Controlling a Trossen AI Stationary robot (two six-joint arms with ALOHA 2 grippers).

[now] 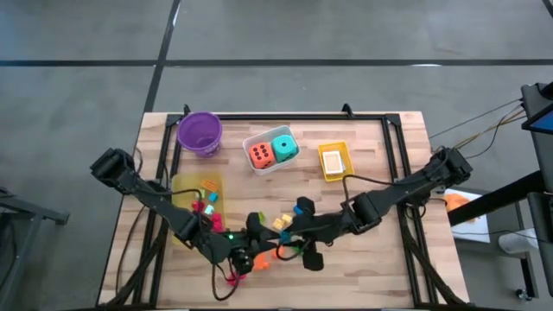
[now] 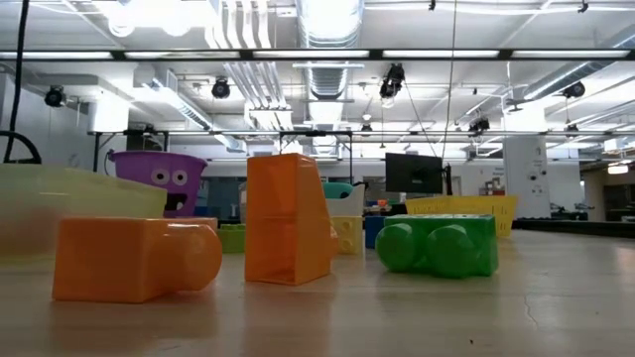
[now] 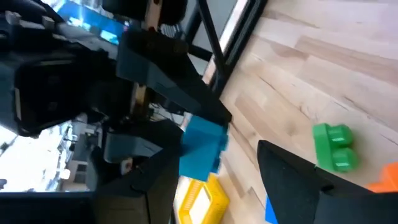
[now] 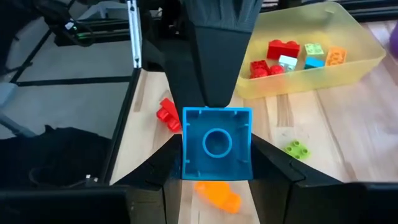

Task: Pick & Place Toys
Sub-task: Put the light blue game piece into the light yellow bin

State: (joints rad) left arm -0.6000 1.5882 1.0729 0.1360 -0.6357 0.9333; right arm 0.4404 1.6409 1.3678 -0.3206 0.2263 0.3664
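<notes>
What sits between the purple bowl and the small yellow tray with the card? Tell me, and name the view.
A white tray sits there, holding an orange die and a teal die. The high view shows it.

A blue block (image 4: 217, 144) is held off the tabletop between pincer fingers, hollow underside showing. An orange block (image 4: 216, 193) lies below it, a red (image 4: 166, 114) and a green one (image 4: 297, 149) nearby. Several blocks (image 4: 292, 55) fill the yellow tray. Two dice (image 1: 272, 151) sit in the white tray.
</notes>
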